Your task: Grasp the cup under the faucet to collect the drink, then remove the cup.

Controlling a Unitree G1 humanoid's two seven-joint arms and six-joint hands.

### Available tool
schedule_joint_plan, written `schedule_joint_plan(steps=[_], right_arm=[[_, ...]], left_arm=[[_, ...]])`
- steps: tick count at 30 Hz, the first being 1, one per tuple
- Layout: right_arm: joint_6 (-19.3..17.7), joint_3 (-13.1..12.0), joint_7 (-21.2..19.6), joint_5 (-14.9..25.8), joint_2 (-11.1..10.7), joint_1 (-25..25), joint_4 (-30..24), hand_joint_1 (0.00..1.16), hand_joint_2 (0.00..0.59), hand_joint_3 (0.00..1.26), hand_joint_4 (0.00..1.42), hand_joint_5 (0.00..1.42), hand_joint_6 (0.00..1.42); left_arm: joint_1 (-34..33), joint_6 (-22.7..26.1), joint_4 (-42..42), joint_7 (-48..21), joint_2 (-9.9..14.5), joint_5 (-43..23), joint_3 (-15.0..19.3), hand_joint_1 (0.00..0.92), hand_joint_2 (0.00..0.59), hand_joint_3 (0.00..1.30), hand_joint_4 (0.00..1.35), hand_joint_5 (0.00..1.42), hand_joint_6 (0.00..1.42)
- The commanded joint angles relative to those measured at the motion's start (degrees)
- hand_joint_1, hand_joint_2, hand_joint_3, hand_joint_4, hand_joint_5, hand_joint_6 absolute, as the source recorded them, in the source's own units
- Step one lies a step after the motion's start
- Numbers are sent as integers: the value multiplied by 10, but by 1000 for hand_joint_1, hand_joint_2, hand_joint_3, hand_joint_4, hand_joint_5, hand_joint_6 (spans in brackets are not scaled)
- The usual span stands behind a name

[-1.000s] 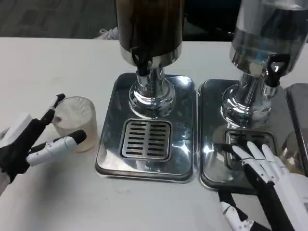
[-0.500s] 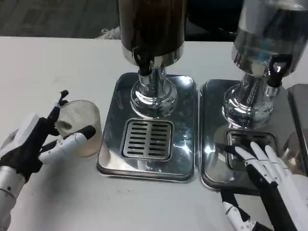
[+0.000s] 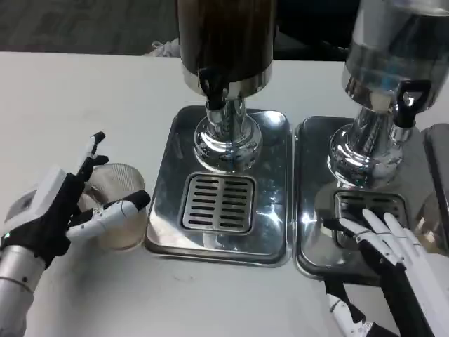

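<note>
A clear ribbed plastic cup [image 3: 121, 210] stands on the white table just left of the left drip tray [image 3: 168, 232]. My left hand [image 3: 59, 210] is around it, one finger over its far rim and the thumb across its near side. The cup is well left of the black faucet [image 3: 214, 88] of the dark drink dispenser [image 3: 224, 35], whose grate [image 3: 217, 203] is bare. My right hand [image 3: 393, 253] hovers with fingers spread and nothing in them above the grate of the right-hand drip tray [image 3: 309, 232].
A second dispenser [image 3: 393, 49] with a clear tank and its own black tap [image 3: 407, 98] stands on the right tray. Another steel tray edge [image 3: 440, 161] shows at the far right. Bare white table lies to the left and front.
My left hand has closed in around the cup and the cup has slid nearer to me, along the left tray's edge. The camera has shifted slightly. The right hand has barely moved.
</note>
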Motion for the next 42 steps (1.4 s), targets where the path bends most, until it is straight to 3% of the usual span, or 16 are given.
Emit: schedule_joint_plan(steps=[1, 18, 23, 25, 33, 36, 42], right_arm=[[2, -5, -8, 0, 4, 9, -10, 532, 515, 248, 90, 38, 48], [2, -12, -2, 7, 7, 15, -18, 526, 520, 261, 111, 50, 48], [1, -14, -3, 7, 8, 17, -20, 520, 520, 269, 118, 58, 48], [2, -15, -2, 7, 9, 17, -21, 518, 520, 271, 119, 60, 48], [2, -17, -3, 10, 10, 18, -21, 519, 525, 272, 127, 61, 48], [2, -19, -2, 12, 10, 17, -21, 519, 526, 272, 128, 61, 48], [0, -20, -2, 13, 10, 18, -22, 520, 528, 279, 129, 62, 48]], left_arm=[[5, 12, -3, -6, 2, 21, -18, 78, 1, 0, 112, 483, 822], [7, 10, 13, 37, 3, 36, -32, 145, 17, 0, 126, 535, 960], [6, 10, 18, 49, 3, 46, -39, 234, 29, 0, 142, 563, 1052], [4, 11, 22, 53, 4, 49, -43, 315, 40, 0, 152, 592, 1104], [-3, 14, 34, 72, 4, 61, -54, 355, 52, 0, 183, 637, 1189], [-5, 14, 38, 79, 4, 63, -57, 406, 51, 1, 253, 703, 1249], [-9, 23, 41, 95, 2, 72, -64, 462, 46, 221, 355, 782, 1322]])
